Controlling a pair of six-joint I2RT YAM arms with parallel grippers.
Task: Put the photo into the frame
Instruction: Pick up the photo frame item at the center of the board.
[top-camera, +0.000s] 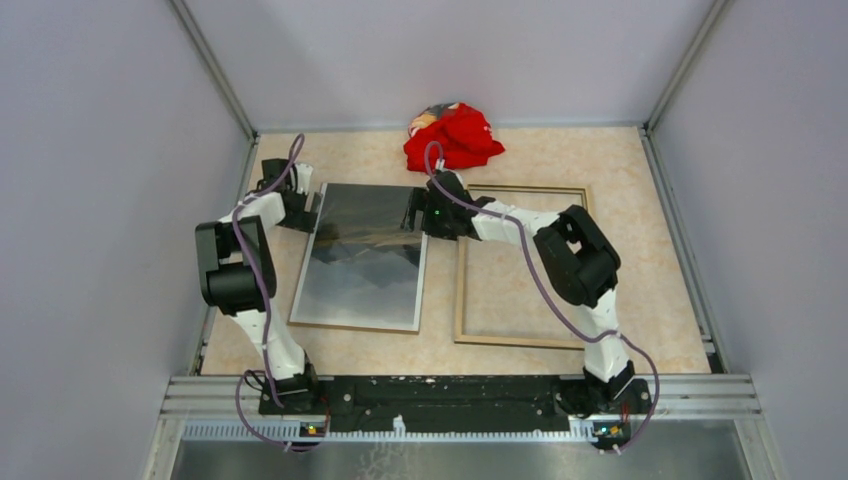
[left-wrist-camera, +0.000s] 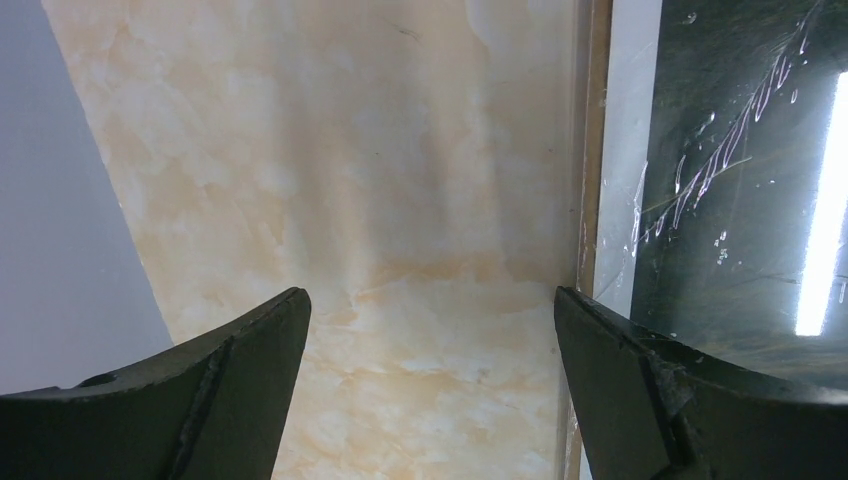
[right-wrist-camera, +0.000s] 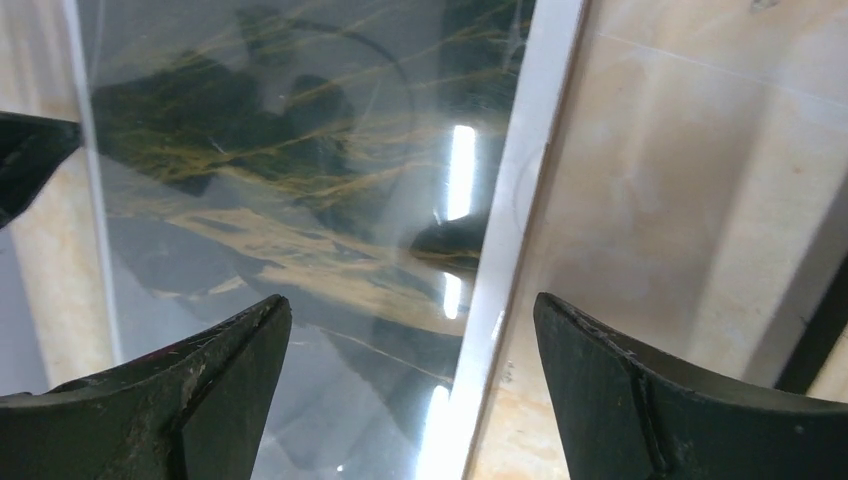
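The photo (top-camera: 365, 258), a glossy mountain landscape with white margins, lies flat on the table left of centre. The frame (top-camera: 462, 290) lies to its right with its pale wood side up and bare table inside it. My left gripper (top-camera: 310, 212) is open at the photo's far left edge. In the left wrist view the left gripper (left-wrist-camera: 430, 330) has only table between its fingers, and the photo (left-wrist-camera: 730, 180) starts at the right finger. My right gripper (top-camera: 415, 215) is open at the far right edge. There the right gripper (right-wrist-camera: 412, 330) straddles the white margin of the photo (right-wrist-camera: 300, 200).
A crumpled red cloth (top-camera: 455, 135) sits at the back wall, just behind the right gripper. A thin brown strip (left-wrist-camera: 592, 150) runs along the photo's left margin. The frame's dark edge (right-wrist-camera: 815, 330) shows at the right of the right wrist view. Grey walls close three sides.
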